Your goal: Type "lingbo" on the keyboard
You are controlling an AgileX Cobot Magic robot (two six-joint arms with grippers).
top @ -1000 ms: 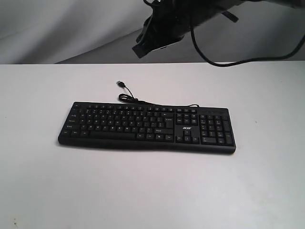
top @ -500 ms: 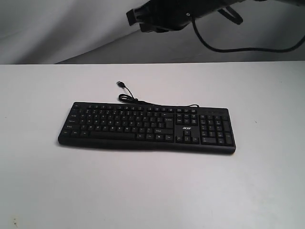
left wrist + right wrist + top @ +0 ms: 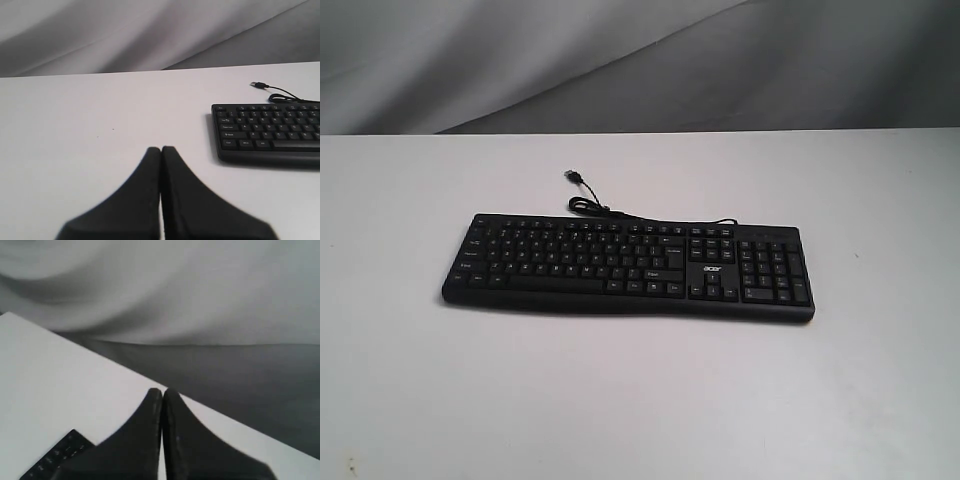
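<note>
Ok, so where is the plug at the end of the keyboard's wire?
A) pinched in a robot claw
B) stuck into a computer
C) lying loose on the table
C: the plug at the end of the wire lies loose on the white table, on the far side of the keyboard, joined to nothing.
</note>
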